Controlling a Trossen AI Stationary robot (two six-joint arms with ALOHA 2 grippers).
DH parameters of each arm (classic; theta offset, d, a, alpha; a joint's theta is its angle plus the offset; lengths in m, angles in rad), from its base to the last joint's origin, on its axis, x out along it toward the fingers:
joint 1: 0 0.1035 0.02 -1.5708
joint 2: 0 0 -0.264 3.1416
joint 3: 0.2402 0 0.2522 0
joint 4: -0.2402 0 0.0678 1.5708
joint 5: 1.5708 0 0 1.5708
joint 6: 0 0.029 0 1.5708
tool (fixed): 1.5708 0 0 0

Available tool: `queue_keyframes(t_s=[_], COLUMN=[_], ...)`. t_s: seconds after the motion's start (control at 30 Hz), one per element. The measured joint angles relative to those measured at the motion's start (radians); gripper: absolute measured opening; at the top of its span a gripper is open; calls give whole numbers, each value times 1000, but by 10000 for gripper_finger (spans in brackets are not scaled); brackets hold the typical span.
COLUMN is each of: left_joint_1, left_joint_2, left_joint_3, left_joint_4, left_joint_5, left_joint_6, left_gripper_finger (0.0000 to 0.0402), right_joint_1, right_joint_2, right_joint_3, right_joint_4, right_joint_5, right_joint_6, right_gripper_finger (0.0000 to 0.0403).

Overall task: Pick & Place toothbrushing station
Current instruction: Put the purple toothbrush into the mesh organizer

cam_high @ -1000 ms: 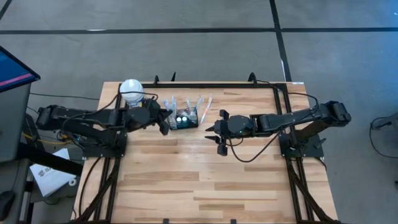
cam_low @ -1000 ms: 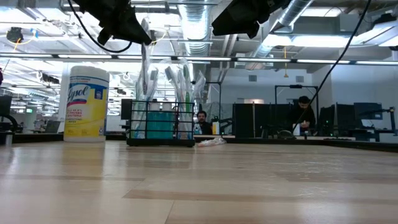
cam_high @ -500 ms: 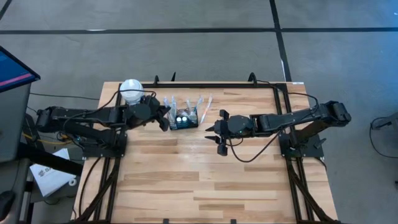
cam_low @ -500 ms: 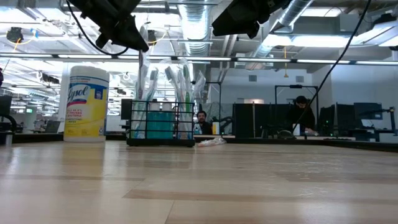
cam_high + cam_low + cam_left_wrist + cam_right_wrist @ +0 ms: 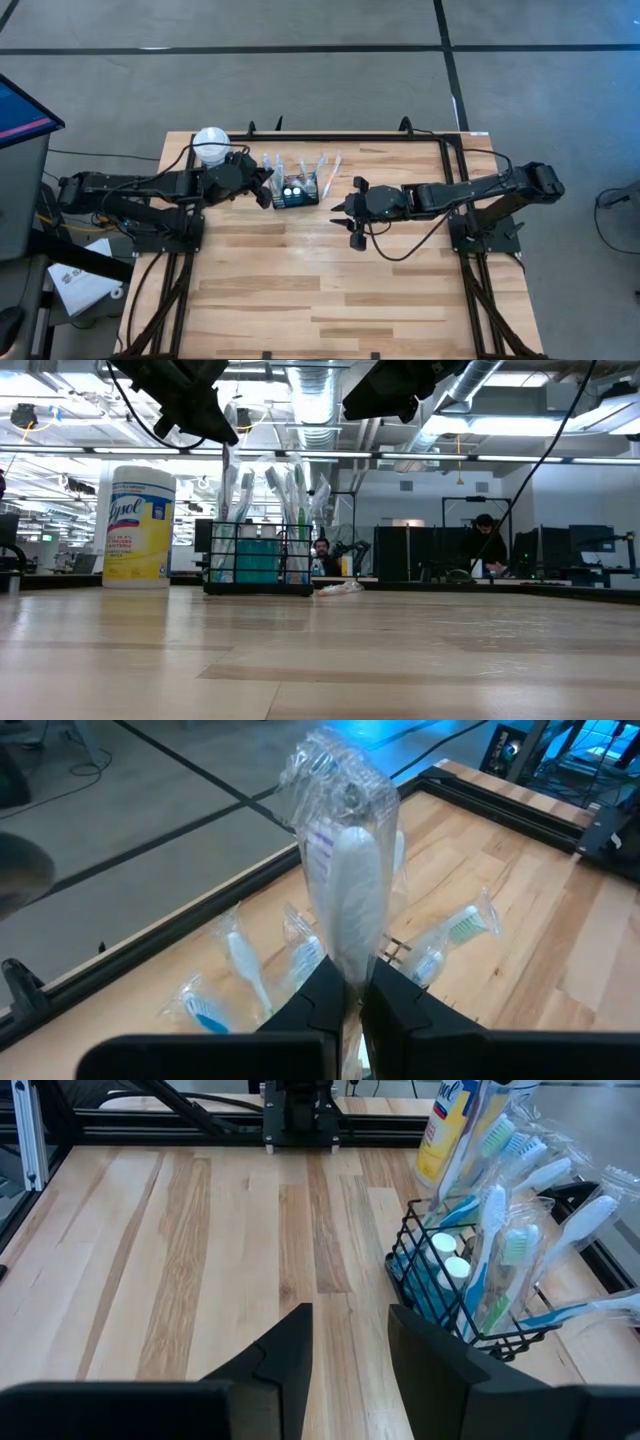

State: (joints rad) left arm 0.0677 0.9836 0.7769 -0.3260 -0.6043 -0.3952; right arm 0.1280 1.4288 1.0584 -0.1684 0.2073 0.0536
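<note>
A wrapped toothbrush (image 5: 345,910) is pinched in the left gripper (image 5: 262,190), just beside the caddy (image 5: 297,190) at the table's (image 5: 330,290) far edge. The right gripper (image 5: 346,218) is held part-open nearby, empty.

Premises: an open-plan robotics laboratory or industrial test floor. Evidence follows. A butcher-block wooden counter (image 5: 330,270) sits in a black metal frame (image 5: 330,136), with two dark robot arms bolted at opposite ends. The floor (image 5: 300,80) is grey concrete marked with dark lines. The low view shows an exposed ceiling carrying ducts (image 5: 318,405) and strip lights (image 5: 560,458). Beyond the counter stand rows of workstations with dark monitors (image 5: 405,552), where two people (image 5: 487,545) are at work. Cables (image 5: 75,155) trail beside the rig.
</note>
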Motion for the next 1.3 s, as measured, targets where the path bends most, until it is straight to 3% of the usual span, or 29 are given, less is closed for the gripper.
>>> queue_keyframes(t_s=[1.3], left_joint_1=[6], left_joint_2=[1], left_joint_3=[-251], left_joint_4=[233], left_joint_5=[8], left_joint_6=[-92], left_gripper_finger=[9], right_joint_1=[0], right_joint_2=[0], right_joint_3=[0], right_joint_4=[-1], right_joint_5=[0], right_joint_6=[0], right_gripper_finger=[121])
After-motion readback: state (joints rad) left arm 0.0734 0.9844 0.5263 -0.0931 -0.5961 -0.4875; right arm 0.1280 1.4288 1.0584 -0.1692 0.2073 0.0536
